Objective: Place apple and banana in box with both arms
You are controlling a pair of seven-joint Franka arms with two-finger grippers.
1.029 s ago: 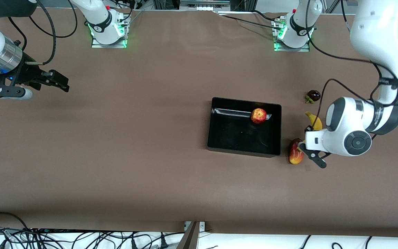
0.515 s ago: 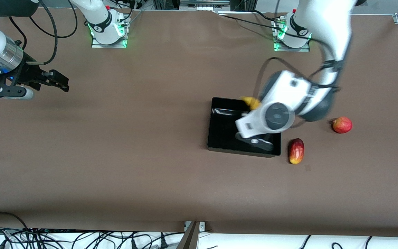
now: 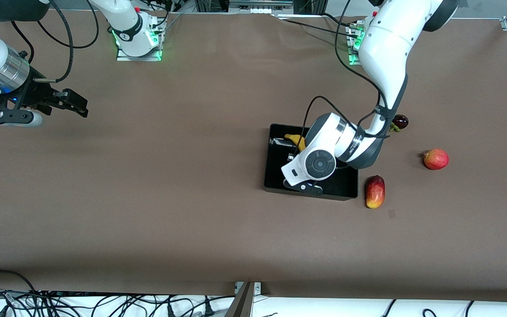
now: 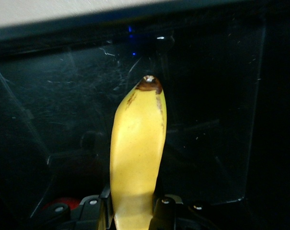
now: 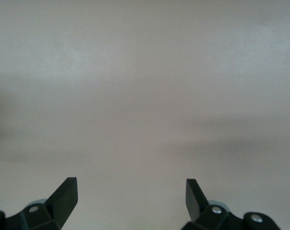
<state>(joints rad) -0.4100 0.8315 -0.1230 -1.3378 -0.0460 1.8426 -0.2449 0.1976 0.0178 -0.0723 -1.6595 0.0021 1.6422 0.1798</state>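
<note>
My left gripper point(image 4: 133, 211) is shut on the banana point(image 4: 137, 143), yellow with a dark tip, and holds it low inside the black box point(image 3: 275, 178). In the front view the banana's tip point(image 3: 296, 140) sticks out from under the left wrist, which covers the gripper. The apple is hidden in the front view, where the left arm covers that part of the box. A small red patch point(image 4: 63, 205) shows beside the fingers in the left wrist view; I cannot tell what it is. My right gripper point(image 3: 75, 105) is open and empty, waiting over bare table at the right arm's end point(image 5: 130, 196).
An oval red-and-yellow fruit point(image 3: 375, 191) lies just outside the box toward the left arm's end. A pinkish-red round fruit point(image 3: 435, 159) lies farther toward that end. A small dark fruit point(image 3: 399, 121) sits beside the left forearm.
The left arm has carried the banana from the table beside the box to over the box, then shifted toward the right arm's end and lowered it inside. The right arm has not moved.
</note>
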